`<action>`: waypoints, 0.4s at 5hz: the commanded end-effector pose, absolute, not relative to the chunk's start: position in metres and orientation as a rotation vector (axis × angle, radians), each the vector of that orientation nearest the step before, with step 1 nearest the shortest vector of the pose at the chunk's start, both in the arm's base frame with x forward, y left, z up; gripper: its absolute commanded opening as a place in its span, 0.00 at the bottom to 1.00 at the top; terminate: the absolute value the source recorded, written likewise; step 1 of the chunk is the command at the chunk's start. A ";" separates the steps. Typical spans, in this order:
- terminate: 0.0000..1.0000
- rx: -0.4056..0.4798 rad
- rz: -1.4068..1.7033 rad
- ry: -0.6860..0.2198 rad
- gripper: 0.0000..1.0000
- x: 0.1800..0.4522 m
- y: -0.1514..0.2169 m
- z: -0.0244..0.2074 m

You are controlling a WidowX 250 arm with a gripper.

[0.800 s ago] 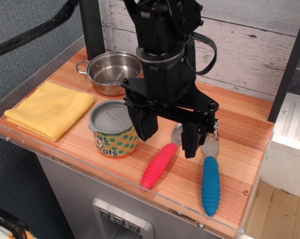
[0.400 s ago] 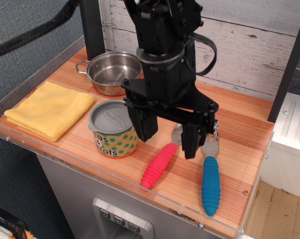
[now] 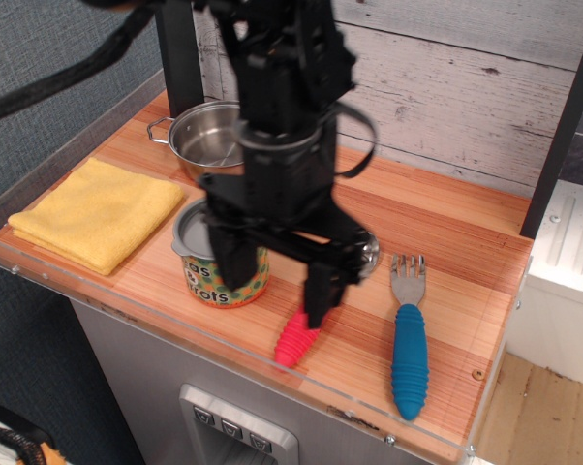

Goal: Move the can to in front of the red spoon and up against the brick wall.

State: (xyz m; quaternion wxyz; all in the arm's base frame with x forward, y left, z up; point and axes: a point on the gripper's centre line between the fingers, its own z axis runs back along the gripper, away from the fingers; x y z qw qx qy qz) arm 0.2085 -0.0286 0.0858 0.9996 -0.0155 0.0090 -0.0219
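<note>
Nearest the camera, along the front edge of the wooden counter [image 3: 446, 252], a blue-handled fork [image 3: 408, 334] lies on the right and the red spoon [image 3: 296, 341] lies to its left, with only the low end of its ribbed handle and part of its shiny bowl showing past the arm. Left of the spoon stands the can [image 3: 202, 281], a squat tin with a grey lid and a yellow dotted label, upright on the wood and partly covered by the black gripper [image 3: 277, 286]. Its two fingers hang spread wide apart, one in front of the can's right side and one over the spoon handle, and they hold nothing. Further left a folded yellow cloth [image 3: 93, 213] rests flat. Behind the can sits a steel pot [image 3: 204, 136] with handles, and beyond everything rises the whitewashed plank backdrop, the brick wall [image 3: 466, 87]. Judging by this, the task has barely begun: the can is still near the front edge, well apart from the wall, and must yet be grasped, carried to the wall beyond the spoon and set down. Compared with the view a moment before, the arm has swung left and lowered toward the can, uncovering the fork; the can, spoon and fork have not moved.
</note>
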 end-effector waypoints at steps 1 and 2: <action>0.00 0.060 -0.078 0.043 1.00 0.195 0.014 0.080; 0.00 0.091 -0.111 0.044 1.00 0.192 0.029 0.076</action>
